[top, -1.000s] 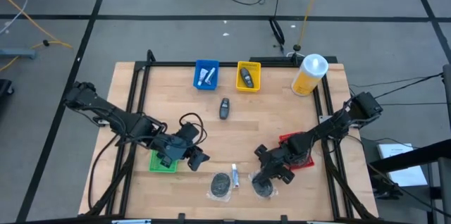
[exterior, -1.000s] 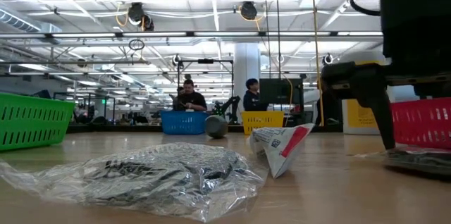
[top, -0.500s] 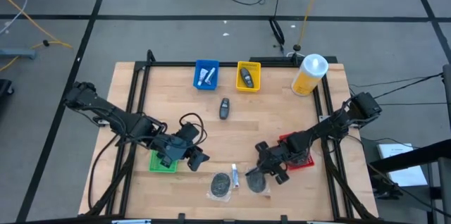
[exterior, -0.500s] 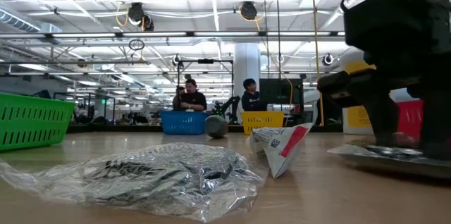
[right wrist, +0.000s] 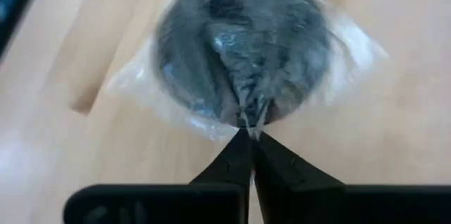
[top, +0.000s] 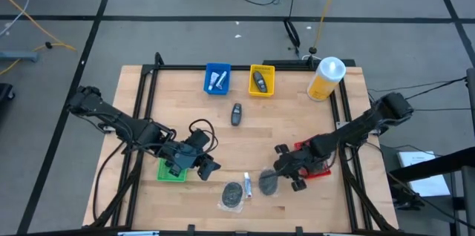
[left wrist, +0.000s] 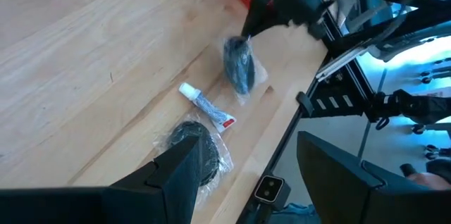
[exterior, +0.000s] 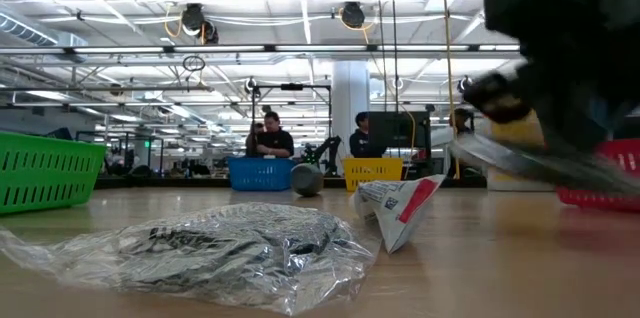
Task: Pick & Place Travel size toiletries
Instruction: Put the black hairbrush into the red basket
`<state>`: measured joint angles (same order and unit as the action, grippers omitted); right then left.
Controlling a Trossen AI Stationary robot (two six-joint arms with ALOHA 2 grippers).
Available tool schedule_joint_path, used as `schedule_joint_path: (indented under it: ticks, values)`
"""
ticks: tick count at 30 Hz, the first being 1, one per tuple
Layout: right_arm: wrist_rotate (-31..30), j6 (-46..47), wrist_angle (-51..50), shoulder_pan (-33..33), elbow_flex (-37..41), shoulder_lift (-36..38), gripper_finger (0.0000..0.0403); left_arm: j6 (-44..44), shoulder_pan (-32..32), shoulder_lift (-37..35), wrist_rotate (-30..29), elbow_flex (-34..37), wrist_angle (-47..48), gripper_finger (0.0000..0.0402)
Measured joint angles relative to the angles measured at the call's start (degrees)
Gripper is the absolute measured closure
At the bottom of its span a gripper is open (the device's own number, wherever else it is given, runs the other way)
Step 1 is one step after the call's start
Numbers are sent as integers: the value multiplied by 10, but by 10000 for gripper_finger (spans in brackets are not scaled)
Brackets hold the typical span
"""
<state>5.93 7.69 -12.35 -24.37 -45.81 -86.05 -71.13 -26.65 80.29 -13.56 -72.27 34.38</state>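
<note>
A small white toiletry tube (top: 247,185) (left wrist: 206,106) (exterior: 400,208) lies flat on the wooden table near its front edge. No gripper touches it. Another white tube lies in the blue bin (top: 217,79). My right gripper (top: 281,174) (right wrist: 250,136) is just right of the tube on the table. It is shut on a clear plastic bag (top: 267,184) (left wrist: 239,65) that holds a dark round thing. My left gripper (top: 211,168) (left wrist: 243,175) hangs open beside the green bin (top: 171,171), left of the tube on the table, with nothing between its fingers. My right gripper pinches a puckered bit of the bag's clear film (right wrist: 251,117) between its two fingertips, at the bag's near edge. The fingers slant downward from the table's right side. The bag hangs past the fingertips, tilted and lifted off the table.
A second clear bag with a dark round thing (top: 233,195) (exterior: 210,248) lies left of the tube. A red bin (top: 318,160) sits under my right arm. A yellow bin (top: 260,80), a dark object (top: 236,114) and a yellow-white bottle (top: 326,78) stand farther back.
My right gripper has shut on the bag's film, rolled at the wrist and risen. The bag lay flat on the table before. It is now lifted clear, tilted, and a little farther from the near edge.
</note>
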Motion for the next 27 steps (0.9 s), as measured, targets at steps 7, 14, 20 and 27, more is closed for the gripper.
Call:
schedule_joint_path:
  ticks: [7,14,20,27]
  values:
    - [-50,55,-67,0,0,117,402,1,0,0,0,0,-2,174]
    - [-77,119,-176,0,-1,234,402,1,0,0,0,0,-3,174]
    - [-77,167,-313,0,-1,310,402,1,0,0,-1,0,-3,174]
    - [-74,214,-458,0,-1,366,402,3,0,0,-1,0,-4,174]
